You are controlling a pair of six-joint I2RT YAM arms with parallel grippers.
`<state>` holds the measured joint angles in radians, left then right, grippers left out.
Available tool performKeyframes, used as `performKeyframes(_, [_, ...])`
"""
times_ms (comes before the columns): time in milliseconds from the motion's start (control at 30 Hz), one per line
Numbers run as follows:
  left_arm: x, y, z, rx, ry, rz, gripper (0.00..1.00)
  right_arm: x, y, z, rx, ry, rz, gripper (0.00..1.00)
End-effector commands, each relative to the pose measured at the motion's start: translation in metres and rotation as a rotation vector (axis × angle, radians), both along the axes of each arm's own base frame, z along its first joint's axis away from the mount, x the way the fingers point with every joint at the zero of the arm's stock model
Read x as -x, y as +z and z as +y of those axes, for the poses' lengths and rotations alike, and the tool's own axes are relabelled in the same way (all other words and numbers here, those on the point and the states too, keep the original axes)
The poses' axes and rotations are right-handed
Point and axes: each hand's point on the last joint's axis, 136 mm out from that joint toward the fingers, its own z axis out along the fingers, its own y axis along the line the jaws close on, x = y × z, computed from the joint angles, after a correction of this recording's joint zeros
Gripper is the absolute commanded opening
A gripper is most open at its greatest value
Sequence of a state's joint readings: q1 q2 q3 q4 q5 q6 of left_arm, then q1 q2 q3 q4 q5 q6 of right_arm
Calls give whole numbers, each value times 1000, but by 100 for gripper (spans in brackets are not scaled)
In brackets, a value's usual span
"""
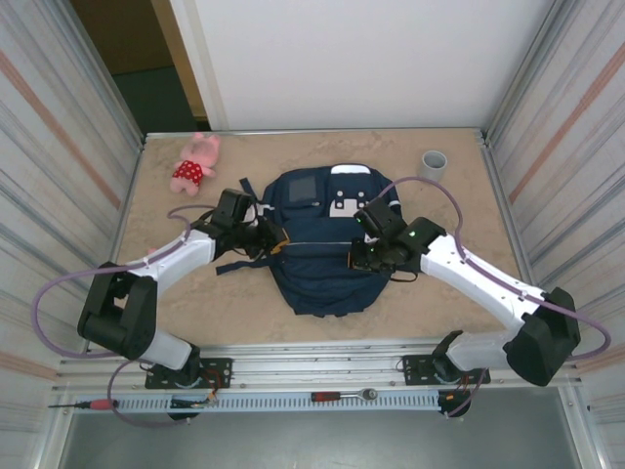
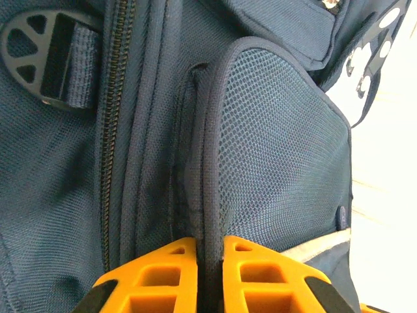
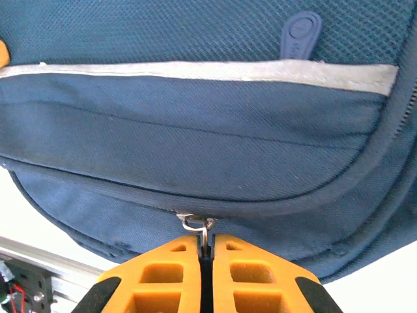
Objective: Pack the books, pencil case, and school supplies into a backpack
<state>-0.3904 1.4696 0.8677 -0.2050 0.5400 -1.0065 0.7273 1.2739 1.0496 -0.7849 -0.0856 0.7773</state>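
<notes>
The navy backpack lies flat in the middle of the table, its white patches toward the far side. At its left side, my left gripper is shut on the backpack. The left wrist view shows the orange fingers pinching the piped edge of the mesh side pocket, with a closed zipper running beside it. My right gripper is at the bag's right side. In the right wrist view, this gripper is shut on a metal zipper pull. The books, pencil case and school supplies are out of view.
A pink plush toy lies at the far left of the table and a grey cup stands at the far right. Ribbed metal walls close in both sides. A screwdriver and a ratchet lie on the front rail.
</notes>
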Motion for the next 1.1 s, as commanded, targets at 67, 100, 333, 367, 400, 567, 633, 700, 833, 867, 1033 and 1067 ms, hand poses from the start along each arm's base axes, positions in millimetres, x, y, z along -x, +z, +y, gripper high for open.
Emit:
performKeyframes(67, [-28, 16, 55, -175, 86, -109, 3, 8, 6, 5, -99, 35, -14, 0])
performKeyframes(100, [-29, 17, 59, -195, 77, -118, 4, 7, 12, 16, -165, 57, -30, 0])
performKeyframes(333, [-35, 40, 61, -222, -5, -255, 37, 2, 4, 19, -208, 46, 5, 0])
performKeyframes(367, [-34, 45, 60, -231, -30, -295, 47, 2, 3, 20, -209, 60, 8, 0])
performKeyframes(400, [-35, 52, 59, -248, -56, -341, 56, 2, 4, 24, -219, 80, 4, 0])
performKeyframes(567, [-22, 85, 37, -378, -379, -722, 67, 1, 11, 40, -283, 177, -12, 0])
performKeyframes(633, [-7, 98, 14, -361, -579, -896, 70, 0, 12, 42, -294, 188, -8, 0])
performKeyframes(700, [9, 104, -5, -354, -755, -1035, 71, -1, 13, 44, -303, 199, -13, 0])
performKeyframes(833, [39, 103, -47, -350, -1105, -1258, 71, -2, 17, 43, -311, 205, -20, 0])
performKeyframes(867, [46, 98, -57, -350, -1197, -1311, 71, -2, 17, 43, -310, 204, -22, 0])
performKeyframes(1033, [56, 75, -92, -306, -1439, -1426, 71, 0, 16, 37, -304, 197, -20, 0])
performKeyframes(1067, [54, 73, -97, -286, -1440, -1421, 70, 0, 15, 35, -300, 193, -18, 0])
